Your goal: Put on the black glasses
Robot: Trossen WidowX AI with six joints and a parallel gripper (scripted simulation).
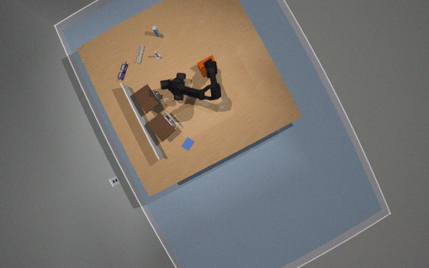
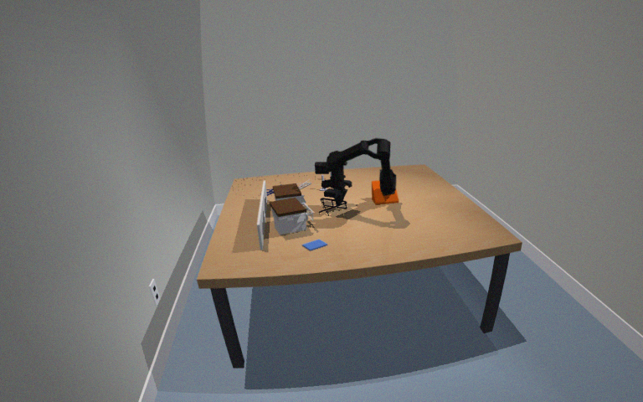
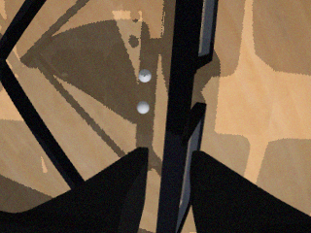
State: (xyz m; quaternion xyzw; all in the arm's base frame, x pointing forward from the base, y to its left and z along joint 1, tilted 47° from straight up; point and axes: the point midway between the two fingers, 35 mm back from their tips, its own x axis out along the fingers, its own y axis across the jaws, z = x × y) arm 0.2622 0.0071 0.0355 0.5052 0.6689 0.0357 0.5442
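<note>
The black glasses (image 2: pixel 331 208) (image 3: pixel 176 121) are low over or on the table under my gripper. In the wrist view their dark front bar runs between my fingertips, with a thin temple at the left. My gripper (image 2: pixel 338 203) (image 3: pixel 169 160) is open but narrow; a gap shows between the left finger and the bar. Two display heads with brown tops stand left of the arm, the farther head (image 1: pixel 146 98) (image 2: pixel 286 191) and the nearer head (image 1: pixel 160 126) (image 2: pixel 287 207). A pale frame-like outline shows at the nearer head's front. I cannot make out the yellow tag.
A white panel (image 1: pixel 141 120) (image 2: pixel 262 215) stands behind the heads. A blue card (image 1: pixel 187 143) (image 2: pixel 315 244) lies near them. Blue glasses (image 1: pixel 126 68), pale glasses (image 1: pixel 141 54), a small stand (image 1: pixel 157 56) and a blue cylinder (image 1: pixel 156 30) are farther off. The orange base block (image 1: pixel 202 67) (image 2: pixel 378 194) is behind the arm.
</note>
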